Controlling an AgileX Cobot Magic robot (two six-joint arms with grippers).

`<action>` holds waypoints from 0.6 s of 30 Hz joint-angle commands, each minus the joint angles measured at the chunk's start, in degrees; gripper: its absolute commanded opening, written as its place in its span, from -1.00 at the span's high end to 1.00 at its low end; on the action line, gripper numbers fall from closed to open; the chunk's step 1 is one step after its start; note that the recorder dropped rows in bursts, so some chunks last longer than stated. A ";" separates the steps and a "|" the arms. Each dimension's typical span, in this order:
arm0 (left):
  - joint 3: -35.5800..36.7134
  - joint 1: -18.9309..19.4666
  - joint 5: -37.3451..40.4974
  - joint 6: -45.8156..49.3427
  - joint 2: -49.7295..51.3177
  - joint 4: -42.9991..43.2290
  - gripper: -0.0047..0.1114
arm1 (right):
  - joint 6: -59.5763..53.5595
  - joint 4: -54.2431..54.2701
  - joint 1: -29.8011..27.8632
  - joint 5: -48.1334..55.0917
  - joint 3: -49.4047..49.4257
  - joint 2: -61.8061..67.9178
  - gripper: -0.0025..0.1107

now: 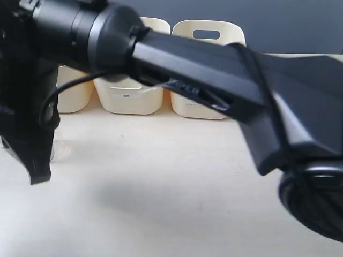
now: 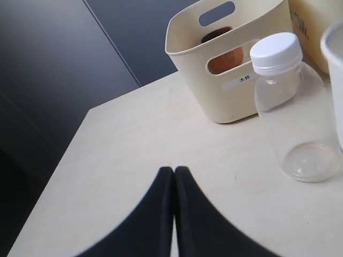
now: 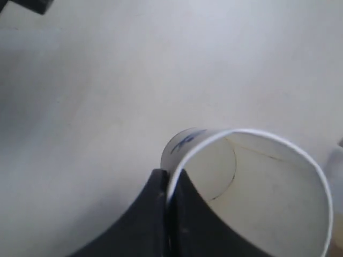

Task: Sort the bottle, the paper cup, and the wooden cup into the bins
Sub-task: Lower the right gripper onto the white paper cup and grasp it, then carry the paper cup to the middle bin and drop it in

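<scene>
Right tool (image 3: 169,201): fingers pinched on the rim of the paper cup (image 3: 252,187), one inside, one outside. Left tool (image 2: 174,182): fingers pressed together, empty, above the bench (image 2: 134,155). Bottle (image 2: 289,107): upright on the bench, just before the bins. Wooden cup (image 2: 225,56): inside the bin (image 2: 214,91) nearest the bench's corner.

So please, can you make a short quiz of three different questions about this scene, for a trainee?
1. True or false: the wooden cup already sits inside a bin.
2. Multiple choice: what does the right gripper pinch? A) the bottle cap B) the rim of the paper cup C) a bin handle
3. Fill in: the left gripper is ___, holding nothing, with the bottle standing upright nearby on the table.

Key: 1 true; 2 B; 3 shut
</scene>
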 commanded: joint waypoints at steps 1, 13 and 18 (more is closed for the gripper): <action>0.09 -0.30 -0.02 -0.08 -0.19 0.11 0.92 | 5.84 -6.34 -1.37 0.51 -0.23 -7.07 0.96; 0.09 -0.30 -0.15 0.02 -0.19 0.11 0.92 | 12.36 -3.81 -18.37 -12.83 -0.23 -8.66 0.96; 0.09 -0.30 -0.15 -0.09 -0.19 0.11 0.92 | 12.58 2.30 -24.83 -23.38 -0.23 -3.94 0.96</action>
